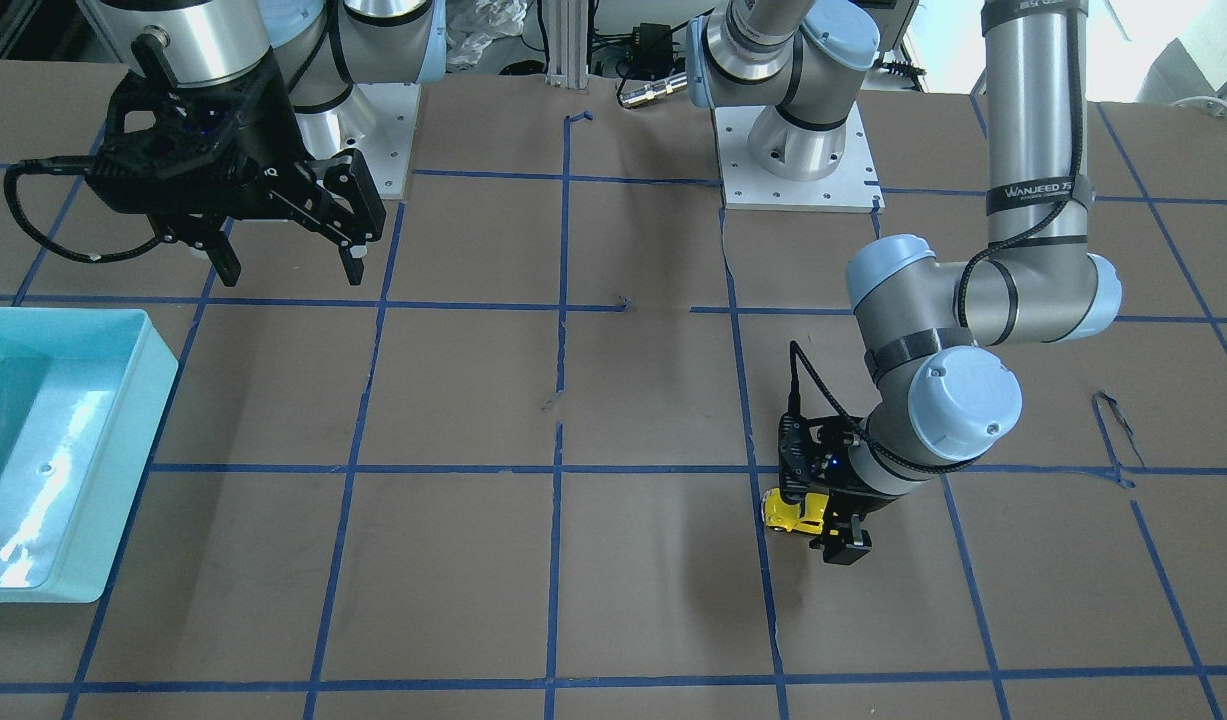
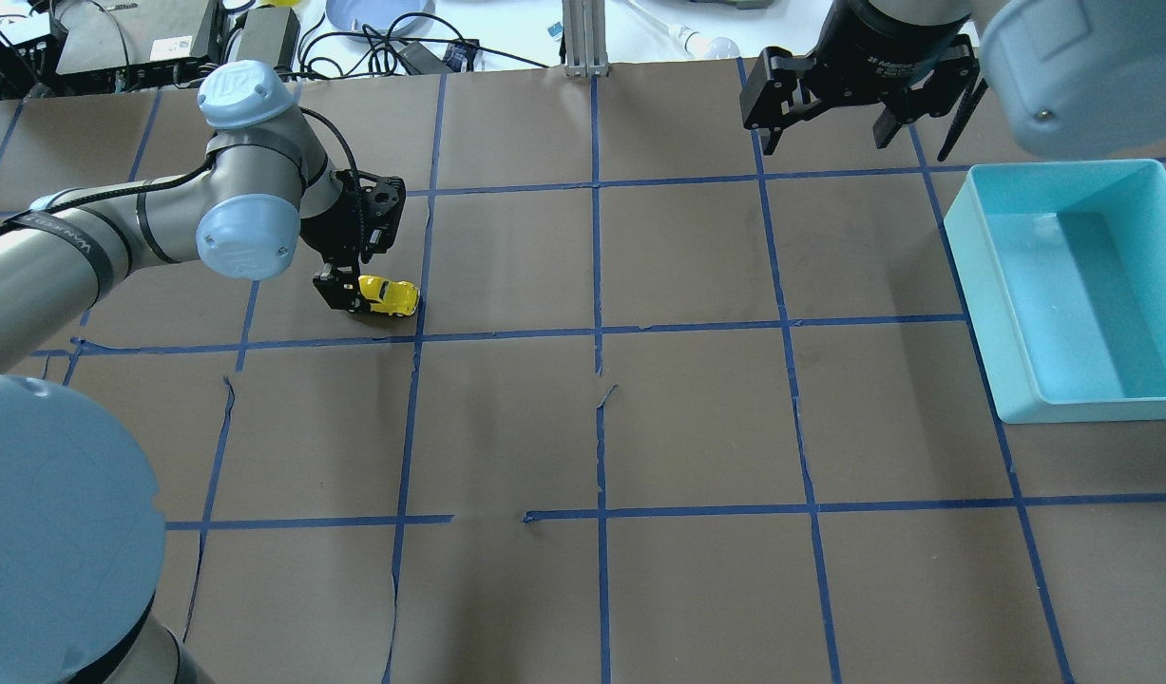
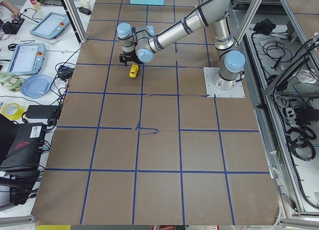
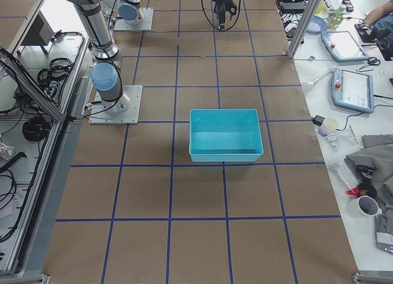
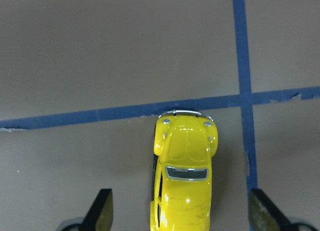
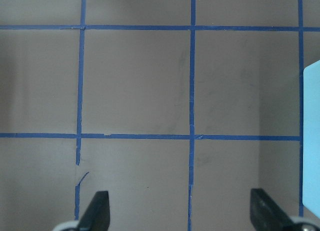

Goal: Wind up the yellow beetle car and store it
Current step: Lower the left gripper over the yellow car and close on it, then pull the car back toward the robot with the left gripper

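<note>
Shiny yellow toy beetle car (image 5: 182, 186) sits between the wide-open, empty fingers (image 5: 102, 212) of my left pincer (image 5: 182, 212), sides facing them, toward the table's (image 2: 697, 427) far-left corner.

Left arm (image 2: 155, 214) reaches low, jaws parted; right arm (image 2: 1077, 66) raised, jaws parted.

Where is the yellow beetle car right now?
Overhead view: the yellow beetle car sits on the table's left half, between the left gripper's open jaws, by a blue tape crossing.
</note>
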Robot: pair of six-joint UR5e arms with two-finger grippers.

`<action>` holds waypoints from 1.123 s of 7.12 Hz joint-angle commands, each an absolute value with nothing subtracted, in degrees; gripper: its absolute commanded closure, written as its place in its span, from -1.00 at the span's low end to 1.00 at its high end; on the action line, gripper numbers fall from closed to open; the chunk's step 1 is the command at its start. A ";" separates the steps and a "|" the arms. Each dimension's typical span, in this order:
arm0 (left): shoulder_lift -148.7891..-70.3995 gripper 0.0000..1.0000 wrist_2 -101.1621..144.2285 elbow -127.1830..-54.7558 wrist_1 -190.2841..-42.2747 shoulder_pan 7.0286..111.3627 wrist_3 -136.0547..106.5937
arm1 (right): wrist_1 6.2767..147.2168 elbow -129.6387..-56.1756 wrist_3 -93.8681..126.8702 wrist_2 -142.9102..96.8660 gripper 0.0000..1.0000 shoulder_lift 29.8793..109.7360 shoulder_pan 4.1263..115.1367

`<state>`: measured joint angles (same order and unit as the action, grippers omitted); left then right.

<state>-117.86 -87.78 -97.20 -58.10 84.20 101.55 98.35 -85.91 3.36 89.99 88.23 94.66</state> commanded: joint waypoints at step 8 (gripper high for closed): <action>-118.83 0.49 -88.07 -99.40 -55.20 84.03 101.78 | 98.35 -85.87 3.34 90.00 -1.00 88.24 94.66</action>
<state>-118.90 -87.96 -99.31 -55.19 84.16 101.69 98.35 -85.87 3.34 90.00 88.24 94.66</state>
